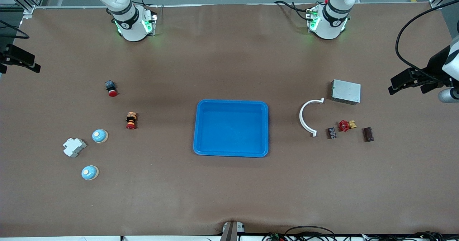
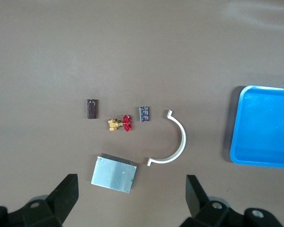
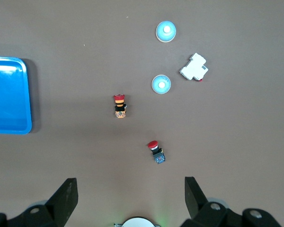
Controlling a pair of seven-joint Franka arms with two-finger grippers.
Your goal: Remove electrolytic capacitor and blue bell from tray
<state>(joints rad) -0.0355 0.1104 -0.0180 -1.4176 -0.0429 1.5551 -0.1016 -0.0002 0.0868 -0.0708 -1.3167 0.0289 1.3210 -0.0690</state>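
Two blue dome bells with white buttons (image 1: 100,136) (image 1: 89,172) sit toward the right arm's end of the table. In the right wrist view they show as bells (image 3: 161,84) (image 3: 166,31). A dark brown capacitor (image 1: 368,134) (image 2: 91,109) lies toward the left arm's end. A second dark capacitor with pale markings (image 1: 331,133) (image 2: 144,114) lies closer to the blue tray (image 1: 231,154). My left gripper (image 2: 132,182) hangs open high over the silver box. My right gripper (image 3: 131,184) hangs open high over bare table next to a red-capped button. Neither holds anything.
Between the capacitors lies a red-and-brass valve (image 1: 346,126). A white curved clip (image 1: 304,117) and a silver box (image 1: 346,91) are close by. At the right arm's end are a white block (image 1: 74,147) and two red-capped buttons (image 1: 111,88) (image 1: 131,121).
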